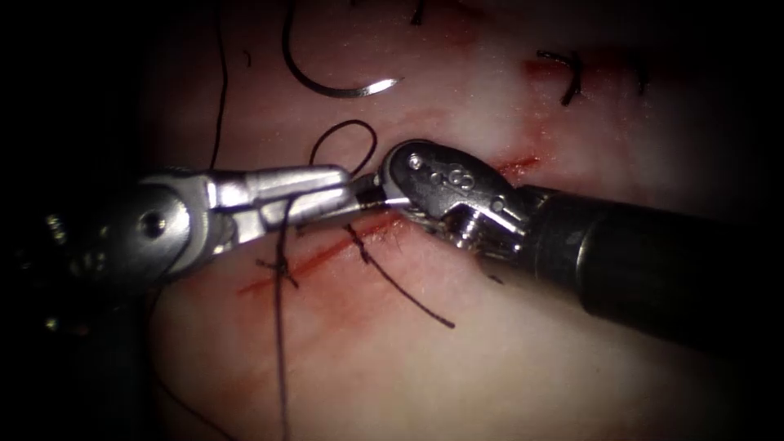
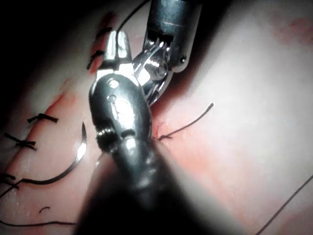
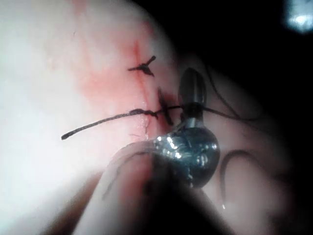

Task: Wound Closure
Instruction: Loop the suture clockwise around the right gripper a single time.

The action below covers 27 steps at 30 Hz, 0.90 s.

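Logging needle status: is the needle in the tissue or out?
Out: the needle lies free on the tissue, its whole curve and tip visible, held by neither gripper.

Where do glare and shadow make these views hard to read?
Endoscope view: dark edges, glare on the left end effector and right end effector where they meet over the thread, so their hold is unclear; the needle lies free on lit tissue. Wrist views: heavy shadow around each tool.

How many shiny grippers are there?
2. The left gripper reaches in from the left, the right gripper from the right; their tips meet over the cut. The needle lies loose on the tissue.
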Motion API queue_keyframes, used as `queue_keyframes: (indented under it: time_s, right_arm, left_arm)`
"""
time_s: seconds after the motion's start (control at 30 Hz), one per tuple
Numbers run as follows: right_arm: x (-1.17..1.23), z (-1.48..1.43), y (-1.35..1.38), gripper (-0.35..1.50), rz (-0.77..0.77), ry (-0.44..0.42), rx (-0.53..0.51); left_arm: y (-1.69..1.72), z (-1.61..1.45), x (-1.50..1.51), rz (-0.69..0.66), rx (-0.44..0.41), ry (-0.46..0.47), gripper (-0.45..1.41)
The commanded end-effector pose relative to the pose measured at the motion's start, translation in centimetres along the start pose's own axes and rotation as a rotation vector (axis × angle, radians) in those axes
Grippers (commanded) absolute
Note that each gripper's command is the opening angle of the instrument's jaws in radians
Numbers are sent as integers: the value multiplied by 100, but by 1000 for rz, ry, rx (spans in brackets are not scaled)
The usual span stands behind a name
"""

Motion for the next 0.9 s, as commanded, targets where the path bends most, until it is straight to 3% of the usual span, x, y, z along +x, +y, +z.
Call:
queue_keyframes:
  time_s: [0.03,0.23,0.37,0.57,0.6,0.63,0.67,0.7,0.77,0.9]
  right_arm:
    - [2,17,7,-35,21,33,-7]
    - [3,24,16,-35,136,165,10]
    - [12,20,19,-35,291,341,72]
    - [31,12,10,-35,338,412,162]
    - [40,8,6,14,348,429,192]
    - [44,7,4,34,358,433,197]
    - [50,4,0,79,375,432,213]
    - [50,4,0,79,375,432,213]
    - [53,0,-5,106,392,429,247]
    - [51,-13,-14,116,453,430,248]
  left_arm:
    - [-2,6,-4,-10,-6,4,-35]
    - [14,-2,-22,-73,-38,22,-35]
    - [21,-12,-45,-106,-77,15,-35]
    - [13,-22,-61,-113,-97,19,-35]
    - [10,-26,-69,-119,-105,19,-35]
    - [8,-27,-72,-121,-110,14,-35]
    - [6,-29,-82,-125,-118,7,-35]
    - [6,-29,-82,-125,-118,7,-35]
    - [4,-29,-93,-125,-128,-11,-35]
    - [2,-21,-102,-143,-195,6,-35]
